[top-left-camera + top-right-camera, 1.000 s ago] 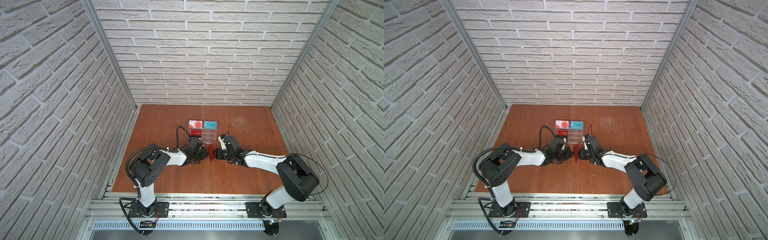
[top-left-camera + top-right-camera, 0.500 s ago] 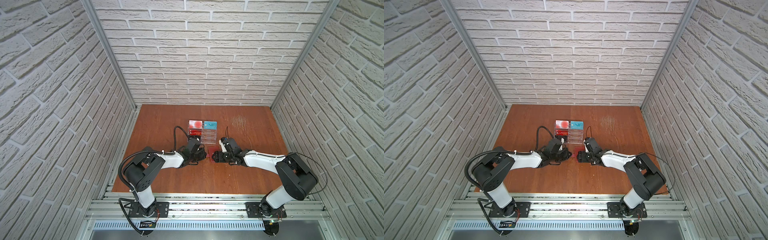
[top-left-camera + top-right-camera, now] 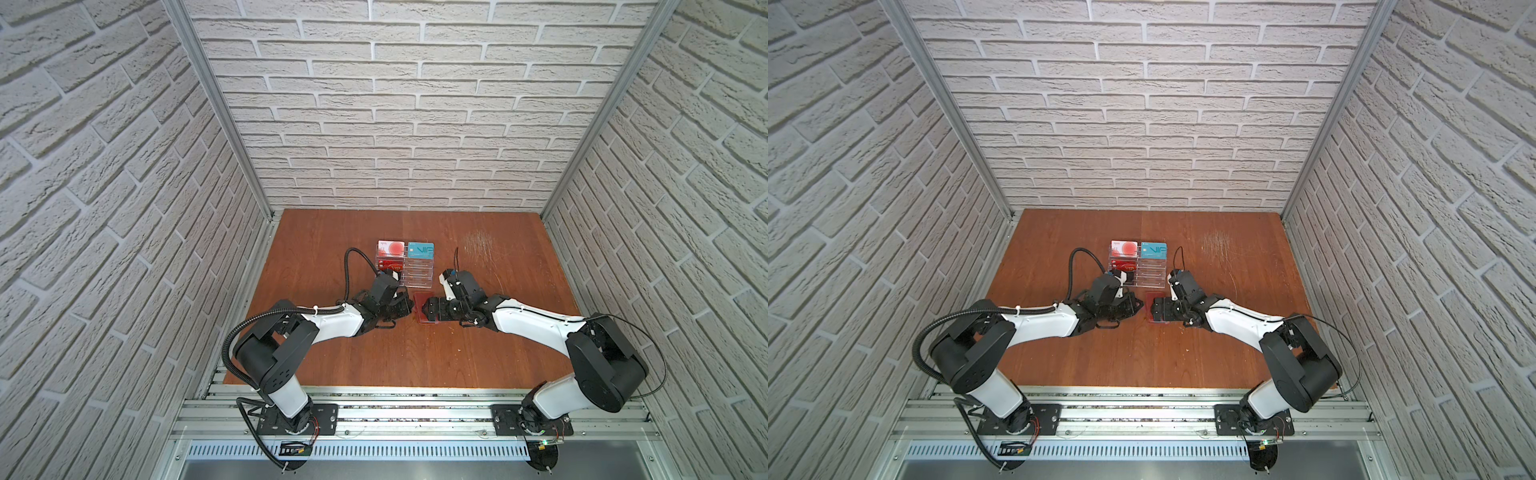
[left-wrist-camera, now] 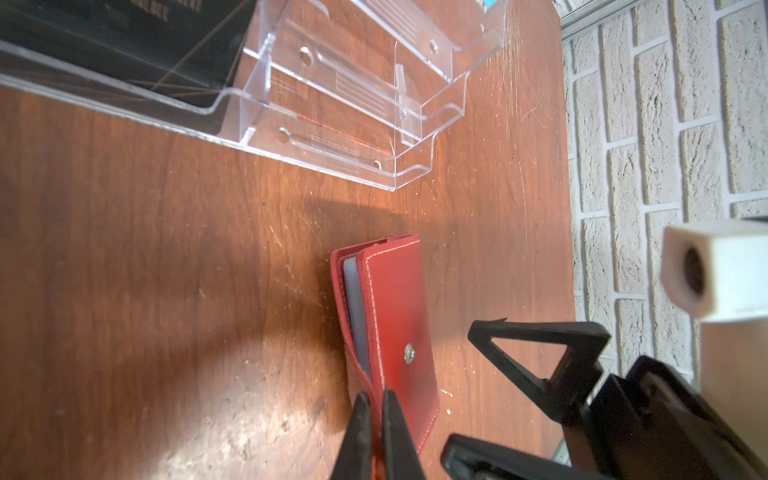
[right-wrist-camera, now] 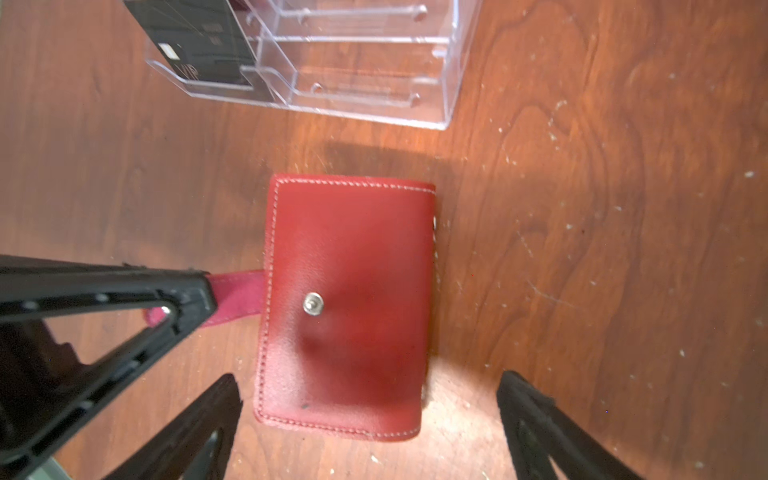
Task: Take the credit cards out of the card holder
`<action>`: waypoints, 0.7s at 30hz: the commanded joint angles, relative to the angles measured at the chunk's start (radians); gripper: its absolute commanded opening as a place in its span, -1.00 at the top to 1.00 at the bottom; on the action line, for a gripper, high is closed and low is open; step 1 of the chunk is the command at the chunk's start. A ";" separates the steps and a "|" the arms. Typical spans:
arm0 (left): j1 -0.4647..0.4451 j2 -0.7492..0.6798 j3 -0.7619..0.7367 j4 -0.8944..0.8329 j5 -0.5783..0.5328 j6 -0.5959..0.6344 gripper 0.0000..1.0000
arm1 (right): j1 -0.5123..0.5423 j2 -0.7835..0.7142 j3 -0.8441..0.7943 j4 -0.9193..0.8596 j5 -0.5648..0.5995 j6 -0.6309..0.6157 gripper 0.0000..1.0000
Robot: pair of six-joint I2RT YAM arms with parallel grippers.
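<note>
Both arms stretch low and inward, meeting at the card holder (image 5: 349, 291).
It lies flat on the table (image 5: 582, 249) beside the clear stand (image 5: 374, 95); the left gripper (image 4: 376, 401) pinches its tab, and the right gripper (image 5: 370, 386) hovers spread wide.

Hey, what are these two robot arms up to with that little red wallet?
The left gripper is shut on the red snap tab of the card holder, which lies flat on the table with its cover nearly closed. The right gripper hangs open over it, holding nothing. No card is being pulled out right now.
</note>
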 commanded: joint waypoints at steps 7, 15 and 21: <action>0.005 -0.085 -0.023 0.011 -0.039 0.008 1.00 | 0.039 0.067 0.062 0.026 -0.028 0.028 -0.95; 0.005 -0.088 -0.024 0.010 -0.038 0.009 1.00 | 0.046 0.097 0.076 0.026 -0.010 0.037 -0.87; 0.013 -0.097 -0.036 0.008 -0.038 0.010 1.00 | 0.046 0.079 0.077 0.010 0.001 0.035 -0.74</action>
